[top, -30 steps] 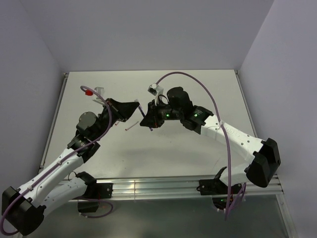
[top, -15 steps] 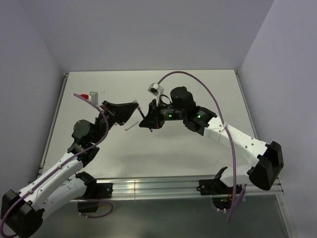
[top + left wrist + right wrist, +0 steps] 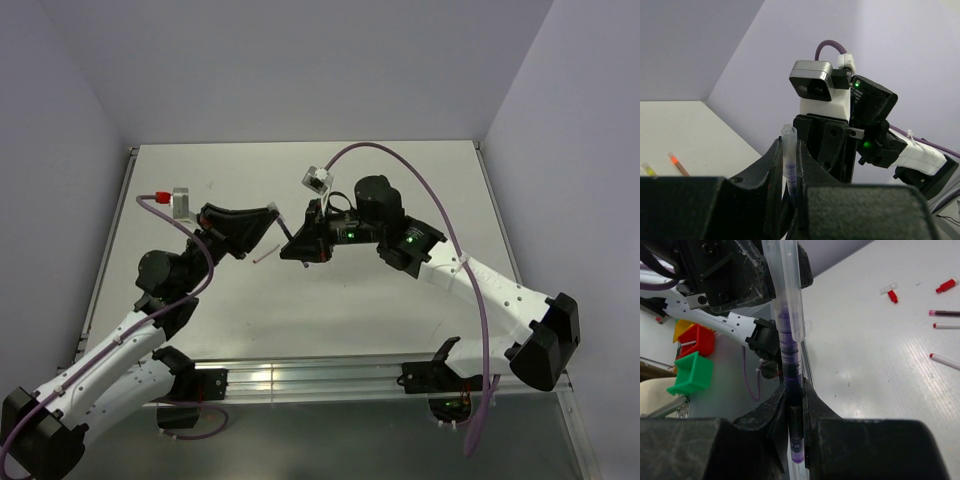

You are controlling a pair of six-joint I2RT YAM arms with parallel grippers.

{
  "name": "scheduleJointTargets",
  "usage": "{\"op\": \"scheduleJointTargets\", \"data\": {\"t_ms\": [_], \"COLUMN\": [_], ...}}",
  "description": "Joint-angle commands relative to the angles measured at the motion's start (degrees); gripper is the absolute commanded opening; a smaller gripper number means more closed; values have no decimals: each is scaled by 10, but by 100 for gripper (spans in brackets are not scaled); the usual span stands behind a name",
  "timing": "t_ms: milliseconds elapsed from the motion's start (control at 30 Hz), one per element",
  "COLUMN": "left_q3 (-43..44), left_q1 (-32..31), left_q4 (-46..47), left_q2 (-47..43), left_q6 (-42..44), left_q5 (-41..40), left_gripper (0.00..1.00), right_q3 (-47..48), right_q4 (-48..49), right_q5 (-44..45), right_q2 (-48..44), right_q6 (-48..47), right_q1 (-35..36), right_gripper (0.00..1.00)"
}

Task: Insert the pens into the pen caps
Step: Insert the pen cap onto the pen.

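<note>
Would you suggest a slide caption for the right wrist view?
Right gripper holds a purple pen, its tip inside a clear cap in the left gripper.

Left tool (image 3: 266, 222) faces right tool (image 3: 291, 244) closely, a pen (image 3: 265, 254) beside them.

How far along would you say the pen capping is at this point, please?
Done: no finished capped pen shows clearly. In hand: the right pincer grips a purple pen that appears partly inside the clear cap pinched by the left pincer. Remaining: loose pens and red caps lie apart on the table.
</note>
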Motion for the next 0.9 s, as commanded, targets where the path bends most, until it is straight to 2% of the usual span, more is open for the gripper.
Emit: {"op": "scheduleJointTargets", "data": {"t_ms": [0,533,867], "left_q3": [-27,-31,-20], "left_q1": [-36,-66,-92], "left_q4": [-47,-39,-97], "left_q2": [-5,-4,-4], "left_q6": [3,22,44], "left_q5": [183,194,135], "left_gripper": [0,0,0], "right_q3": [21,45,92], "right_q4": [195,237,192], "right_q5": [62,2,44], "right_q2": [-31,-22,-9], "right_q6": [19,37,19], "right_q1": [-20,-19,-19], "right_gripper": [0,0,0]}}
